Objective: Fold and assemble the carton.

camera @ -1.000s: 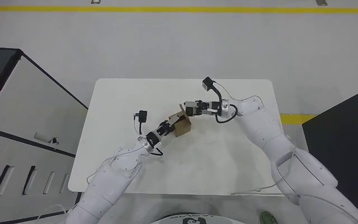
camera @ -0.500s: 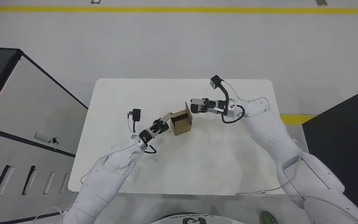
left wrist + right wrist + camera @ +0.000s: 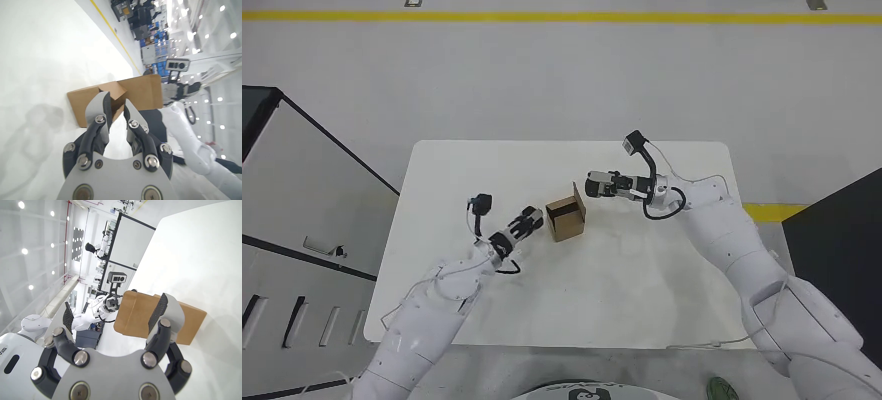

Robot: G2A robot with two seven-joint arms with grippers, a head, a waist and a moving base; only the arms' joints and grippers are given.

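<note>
We found the carton (image 3: 565, 218) mid-table, flanked by the left gripper (image 3: 536, 214) and right gripper (image 3: 590, 186), a gap at each; bare table (image 3: 642, 290) showed along its other sides.

A white surface (image 3: 642, 290) with rounded corners stands on a pale grey floor (image 3: 542, 80). A long yellow line (image 3: 562, 16) runs across the floor on the far side, and a short yellow strip (image 3: 766, 211) lies on the floor just right of the surface. On the left a grey panel (image 3: 292, 190) in a black frame stands close by the surface's left edge, and a dark block (image 3: 842, 240) sits on the right, apart from the surface.
</note>
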